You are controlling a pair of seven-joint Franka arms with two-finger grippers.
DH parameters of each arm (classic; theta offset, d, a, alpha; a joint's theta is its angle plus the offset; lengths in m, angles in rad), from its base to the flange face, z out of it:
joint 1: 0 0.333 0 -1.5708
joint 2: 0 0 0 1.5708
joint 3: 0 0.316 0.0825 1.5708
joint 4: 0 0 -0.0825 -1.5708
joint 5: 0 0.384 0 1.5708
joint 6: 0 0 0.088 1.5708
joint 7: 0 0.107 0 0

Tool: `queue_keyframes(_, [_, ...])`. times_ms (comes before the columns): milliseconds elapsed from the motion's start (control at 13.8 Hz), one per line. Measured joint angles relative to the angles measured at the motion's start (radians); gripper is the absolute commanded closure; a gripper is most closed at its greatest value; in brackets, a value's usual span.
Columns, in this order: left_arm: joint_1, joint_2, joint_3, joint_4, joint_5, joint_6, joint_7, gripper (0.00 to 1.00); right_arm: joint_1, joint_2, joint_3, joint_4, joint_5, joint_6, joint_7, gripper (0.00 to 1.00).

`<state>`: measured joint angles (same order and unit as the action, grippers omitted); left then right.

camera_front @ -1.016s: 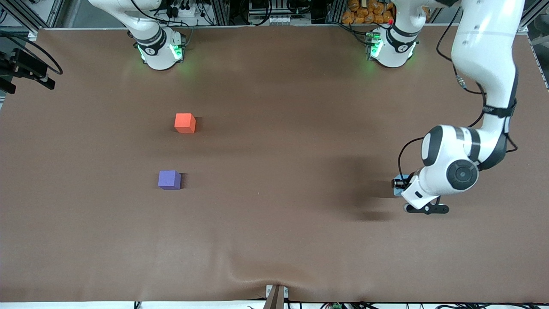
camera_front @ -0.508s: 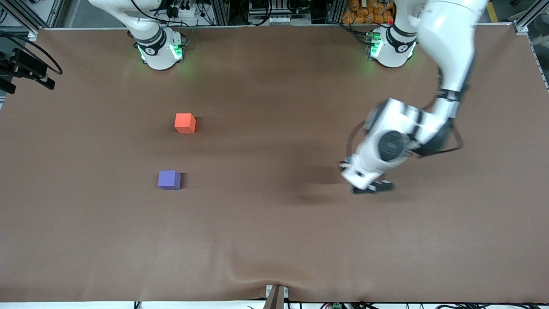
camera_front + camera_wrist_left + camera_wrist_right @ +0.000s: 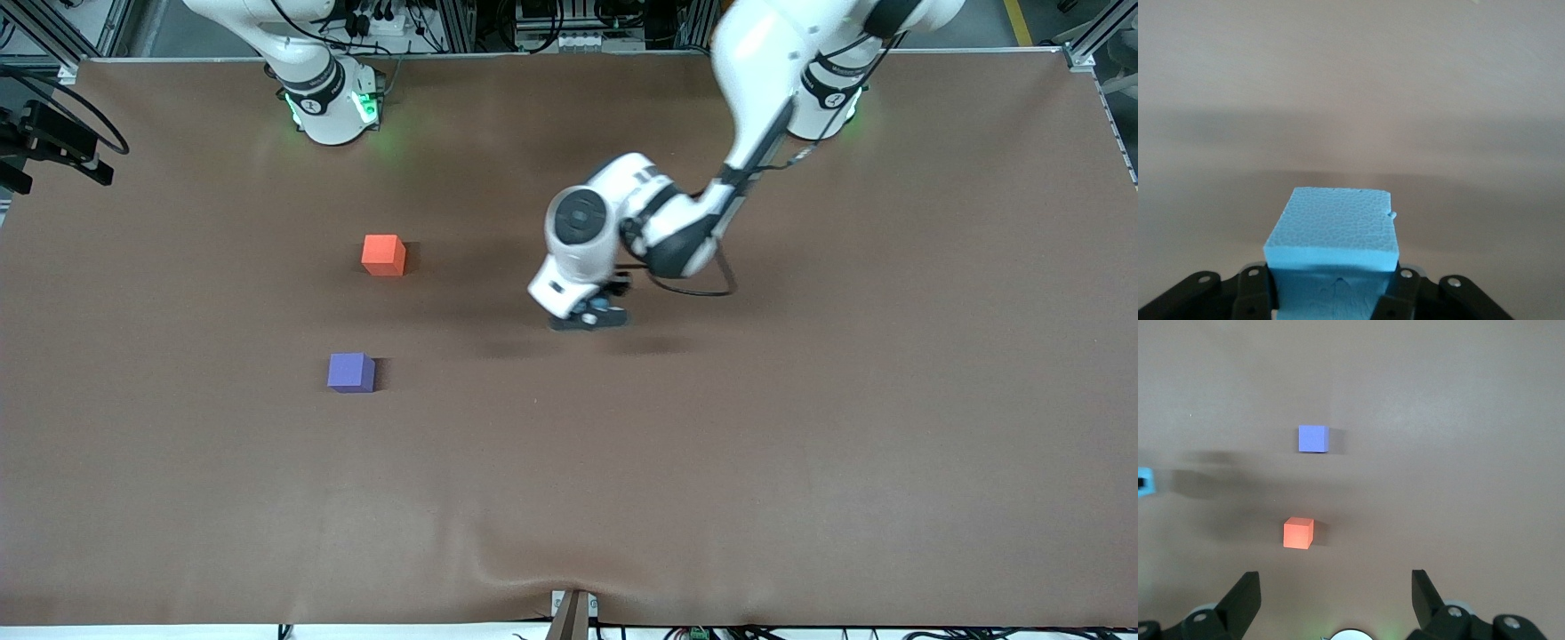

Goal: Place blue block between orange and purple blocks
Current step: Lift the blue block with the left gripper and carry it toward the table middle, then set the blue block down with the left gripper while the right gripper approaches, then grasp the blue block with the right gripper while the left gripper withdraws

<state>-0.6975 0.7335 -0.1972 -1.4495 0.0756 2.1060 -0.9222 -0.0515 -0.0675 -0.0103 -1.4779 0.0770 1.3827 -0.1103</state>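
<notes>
My left gripper (image 3: 594,313) is shut on the sky-blue block (image 3: 1331,227) and holds it just above the middle of the table. In the front view only a sliver of the blue block (image 3: 605,305) shows under the hand. The orange block (image 3: 384,254) and the purple block (image 3: 351,372) sit on the table toward the right arm's end, the purple one nearer the front camera, with a gap between them. My right gripper (image 3: 1335,597) is open and empty, high near its base, looking down on the orange block (image 3: 1299,533) and the purple block (image 3: 1313,439).
The brown table cover (image 3: 800,462) has a wrinkle at its front edge (image 3: 498,560). The right arm's base (image 3: 329,98) and the left arm's base (image 3: 818,98) stand along the back edge. The black thing at the right arm's end is my open right gripper.
My left arm has swept the blue block from the left arm's end of the table to the middle, toward the orange and purple blocks. Those two blocks have not moved.
</notes>
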Motion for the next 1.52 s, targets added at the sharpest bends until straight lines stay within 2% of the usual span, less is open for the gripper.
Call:
queue_keyframes(145, [-0.044,0.055,0.005,0.017,0.000,0.061,-0.004,0.64,0.000,0.000,0.000,0.000,0.000,0.000,0.000,0.00])
queue_keyframes(218, [-0.057,0.080,0.007,0.020,0.000,0.085,-0.004,0.56,0.000,0.000,0.000,0.000,0.001,0.000,0.000,0.00])
queue_keyframes(290, [-0.068,0.101,0.012,0.023,0.000,0.101,-0.003,0.20,-0.001,0.000,0.000,0.000,0.002,0.000,0.000,0.00])
queue_keyframes(363, [-0.078,0.115,0.020,0.029,0.001,0.112,-0.002,0.00,-0.002,0.001,0.000,-0.001,0.002,0.000,0.000,0.00])
queue_keyframes(725, [-0.083,0.096,0.045,0.068,0.001,0.113,0.000,0.00,-0.004,0.030,0.001,-0.003,0.007,0.000,0.000,0.00])
queue_keyframes(1016, [-0.058,-0.035,0.055,0.091,0.001,0.051,0.000,0.00,0.001,0.130,0.012,-0.014,0.014,0.000,0.000,0.00])
queue_keyframes(1233, [0.023,-0.158,0.061,0.091,0.002,-0.032,0.000,0.00,0.039,0.248,0.018,-0.012,0.017,0.012,-0.007,0.00])
queue_keyframes(1523, [0.198,-0.268,0.064,0.085,0.003,-0.201,0.073,0.00,0.213,0.288,0.032,-0.020,0.026,0.094,0.052,0.00])
